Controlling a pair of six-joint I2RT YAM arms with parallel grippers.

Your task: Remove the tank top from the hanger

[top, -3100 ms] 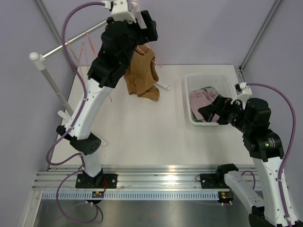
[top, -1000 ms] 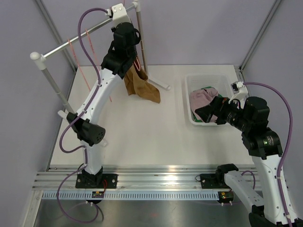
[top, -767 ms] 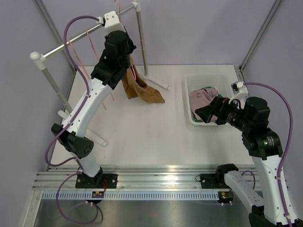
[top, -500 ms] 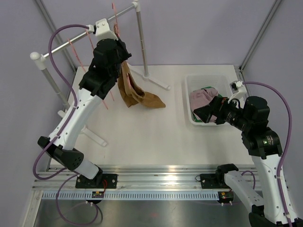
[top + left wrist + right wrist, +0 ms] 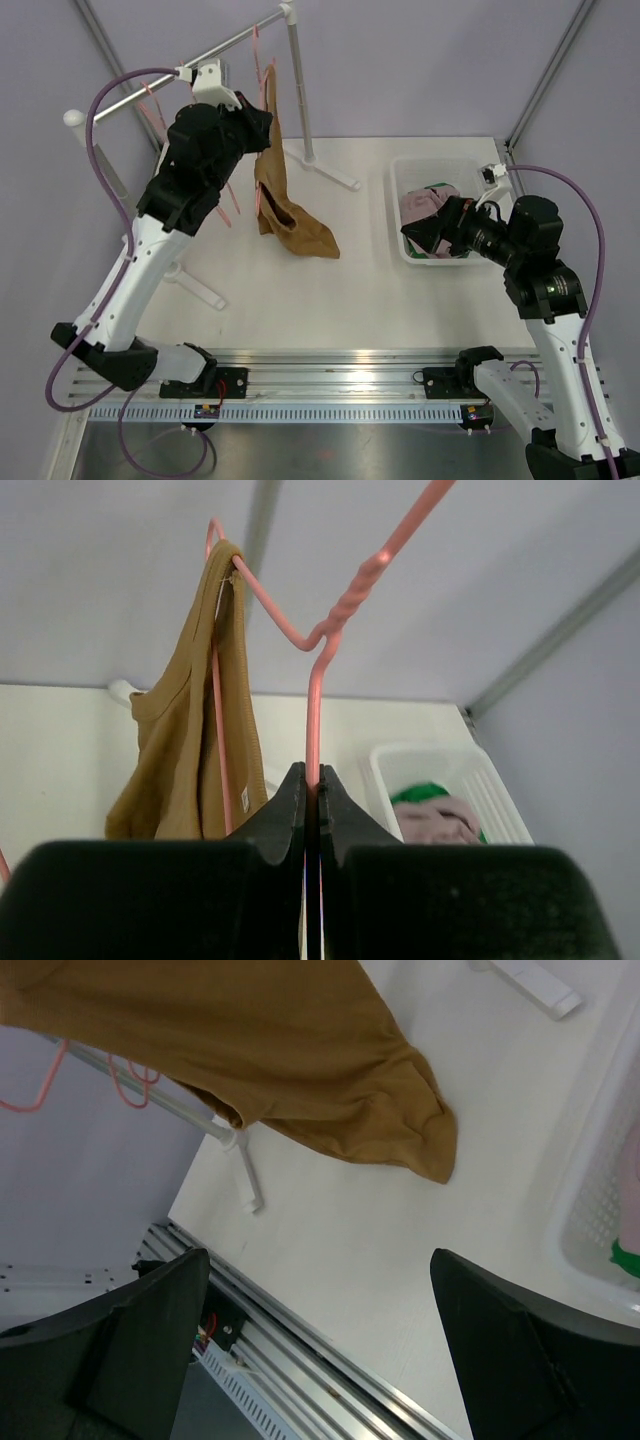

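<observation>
bare table [image 5: 360, 290] between draped tank top [image 5: 290, 225] and basket [image 5: 440, 160], rack upright [image 5: 298, 90] behind, rack foot [image 5: 195, 285] at left

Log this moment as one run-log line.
left gripper shut on hanger | tank top on hanger, hem on table | right gripper open over basket | removal not done

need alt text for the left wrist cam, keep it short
The left end effector is shut on the wire of a pink hanger, seen from close behind. A brown tank top hangs by a strap from the hanger's upper-left corner. A white basket of clothes sits on the table to the right.
</observation>
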